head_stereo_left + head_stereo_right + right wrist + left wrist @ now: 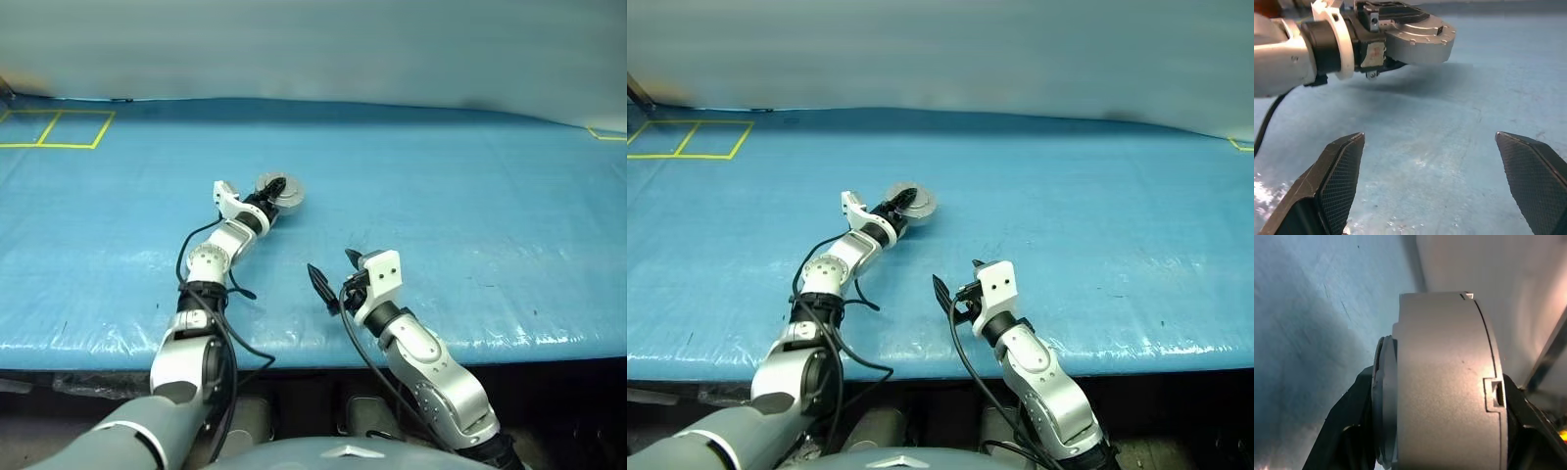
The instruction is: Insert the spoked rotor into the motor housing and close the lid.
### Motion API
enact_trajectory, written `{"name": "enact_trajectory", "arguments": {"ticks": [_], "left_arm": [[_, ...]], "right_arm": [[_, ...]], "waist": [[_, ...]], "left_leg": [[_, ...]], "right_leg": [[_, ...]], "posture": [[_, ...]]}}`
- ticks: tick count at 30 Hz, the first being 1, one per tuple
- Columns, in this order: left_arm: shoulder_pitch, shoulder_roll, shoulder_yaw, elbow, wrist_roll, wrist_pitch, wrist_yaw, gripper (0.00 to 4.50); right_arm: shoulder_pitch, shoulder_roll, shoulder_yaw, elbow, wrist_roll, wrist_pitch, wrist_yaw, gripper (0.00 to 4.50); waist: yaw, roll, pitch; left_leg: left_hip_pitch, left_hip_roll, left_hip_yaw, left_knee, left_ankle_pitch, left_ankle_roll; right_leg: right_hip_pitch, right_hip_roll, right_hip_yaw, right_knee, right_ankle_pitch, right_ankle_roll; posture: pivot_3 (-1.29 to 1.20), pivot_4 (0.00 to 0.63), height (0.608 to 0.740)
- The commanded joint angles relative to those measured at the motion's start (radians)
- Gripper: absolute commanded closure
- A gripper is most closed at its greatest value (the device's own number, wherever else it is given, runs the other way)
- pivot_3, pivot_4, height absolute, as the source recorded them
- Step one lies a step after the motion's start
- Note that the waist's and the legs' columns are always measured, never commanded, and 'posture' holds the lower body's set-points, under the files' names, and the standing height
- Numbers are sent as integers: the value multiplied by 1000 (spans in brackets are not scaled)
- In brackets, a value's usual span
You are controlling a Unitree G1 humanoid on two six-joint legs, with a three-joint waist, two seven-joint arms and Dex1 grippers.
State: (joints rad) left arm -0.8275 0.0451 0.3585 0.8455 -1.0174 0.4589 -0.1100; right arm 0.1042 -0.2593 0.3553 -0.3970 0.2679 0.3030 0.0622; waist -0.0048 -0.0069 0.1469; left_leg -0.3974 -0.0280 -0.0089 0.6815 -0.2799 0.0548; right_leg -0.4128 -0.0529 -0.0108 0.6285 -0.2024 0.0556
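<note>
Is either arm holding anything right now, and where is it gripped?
The left gripper holds the motor housing by its two flat faces, one of the fingers on each side. The right gripper is open, holding nothing.

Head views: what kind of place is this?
Likely a robot test bench, not a workshop floor: a wide table under a blue sheet, yellow tape squares marked at its far corner, a plain wall behind.

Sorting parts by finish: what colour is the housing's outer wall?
Plain matte silver-grey round metal motor housing, best in the left wrist view.

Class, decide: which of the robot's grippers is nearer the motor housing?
Left. The left gripper is clamped on the motor housing, held above the table; the right gripper hangs open well short of it.
</note>
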Motion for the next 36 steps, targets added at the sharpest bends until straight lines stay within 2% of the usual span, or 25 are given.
{"name": "enact_trajectory", "arguments": {"ticks": [1,7,12,13,17,18,23,27,29,32,36], "left_arm": [[-138,11,23,170,99,-108,-75,2114],[-230,14,82,360,201,-210,-81,2114],[-239,19,115,411,261,-241,-48,2114],[-238,21,122,413,270,-239,-49,1382],[-220,34,130,406,308,-215,-63,151],[-212,40,128,402,319,-204,-65,15],[-137,84,95,348,368,-45,-95,15],[-19,117,43,195,393,149,-119,15],[70,135,16,62,390,260,-110,15],[285,177,-67,-266,391,429,-106,15],[498,224,-207,-638,414,461,-163,15]], "right_arm": [[17,22,2,-8,-90,-60,-12,0],[59,64,-5,16,-196,-145,-22,0],[84,79,-18,48,-267,-191,-33,0],[87,83,-24,54,-268,-195,-29,0],[99,99,-37,75,-275,-201,-17,0],[99,103,-38,81,-280,-201,-16,0],[98,126,-40,92,-283,-195,-4,0],[97,142,-45,98,-282,-190,7,0],[98,150,-48,101,-279,-189,14,0],[102,178,-67,101,-224,-171,34,0],[107,188,-80,106,-205,-171,54,0]], "waist": [[-1,-1,0],[-6,-2,1],[-7,-2,1],[-7,-2,1],[-7,-2,1],[-8,-2,1],[-18,-2,1],[-26,-3,-1],[-27,-4,-2],[-43,-2,-6],[-41,-1,-8]], "left_leg": [[0,0,0,0,0,0],[-2,0,0,-2,-1,0],[-1,0,0,-1,-1,0],[0,0,0,-1,0,0],[2,1,1,0,0,-1],[2,1,1,0,0,-1],[5,1,2,1,1,-2],[13,1,5,0,1,-2],[17,2,5,-1,-1,0],[23,4,5,-2,-2,-1],[38,7,5,-5,-5,-3]], "right_leg": [[0,0,0,0,0,0],[-3,-2,-1,-1,0,0],[-2,-2,-1,0,0,1],[-1,-2,-1,0,0,0],[0,-2,-1,1,0,0],[1,-2,-1,1,0,0],[1,-2,0,6,1,0],[4,-3,4,13,-1,-3],[7,-3,5,14,-2,-4],[12,-8,6,14,-3,-5],[19,-8,8,14,-8,-11]], "posture": [[0,150,740],[0,150,740],[0,150,740],[0,150,740],[0,150,740],[0,150,740],[0,150,740],[0,150,740],[0,150,740],[0,150,740],[0,150,740]]}}
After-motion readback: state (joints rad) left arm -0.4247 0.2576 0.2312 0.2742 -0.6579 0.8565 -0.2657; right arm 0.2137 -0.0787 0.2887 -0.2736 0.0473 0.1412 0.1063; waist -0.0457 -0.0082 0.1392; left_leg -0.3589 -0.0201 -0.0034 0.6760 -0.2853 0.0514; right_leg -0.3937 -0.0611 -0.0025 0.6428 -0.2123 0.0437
